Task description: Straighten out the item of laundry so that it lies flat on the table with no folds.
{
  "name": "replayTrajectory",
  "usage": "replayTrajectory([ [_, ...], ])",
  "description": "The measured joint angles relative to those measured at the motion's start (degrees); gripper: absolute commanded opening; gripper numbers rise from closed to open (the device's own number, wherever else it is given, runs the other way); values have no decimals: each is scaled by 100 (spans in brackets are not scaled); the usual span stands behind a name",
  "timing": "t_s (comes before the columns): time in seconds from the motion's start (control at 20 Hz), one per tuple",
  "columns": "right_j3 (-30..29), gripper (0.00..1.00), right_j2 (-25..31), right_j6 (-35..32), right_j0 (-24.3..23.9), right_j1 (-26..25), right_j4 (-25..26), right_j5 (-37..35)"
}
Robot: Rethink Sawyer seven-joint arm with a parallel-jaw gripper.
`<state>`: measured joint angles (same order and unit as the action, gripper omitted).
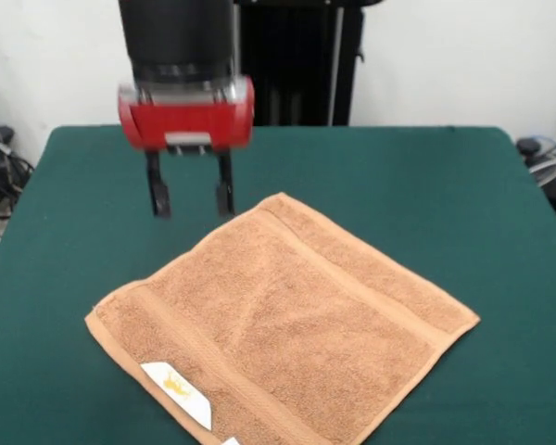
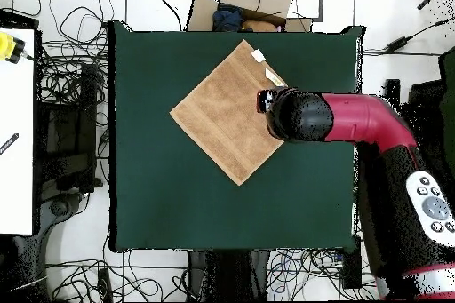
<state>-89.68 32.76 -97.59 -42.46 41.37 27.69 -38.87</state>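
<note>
Front view: tan terry towel (image 1: pixel 283 324) spread flat, turned diamond-wise, on the green tabletop (image 1: pixel 426 185); claw (image 1: pixel 192 197), fingers parted and empty, hangs just beyond the towel's far edge.

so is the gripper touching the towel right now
Apart. In the front view the gripper hangs open over bare green table, its fingertips clear of the towel beside its far edge. The overhead view hides the tips under the arm.
</note>
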Motion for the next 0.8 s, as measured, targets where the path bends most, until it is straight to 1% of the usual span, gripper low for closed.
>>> replayTrajectory([
  [0.05,-10,100,1,0,-2,76,-25,-69],
  [0.1,-58,100,7,0,-15,303,-86,-167],
  [0.45,-411,100,39,0,-108,897,-263,-57],
  [0.55,-503,100,40,0,-127,988,-301,-17],
  [0.7,-797,100,40,0,-184,1224,-343,183],
  [0.8,-850,100,40,0,-193,1257,-342,226],
])
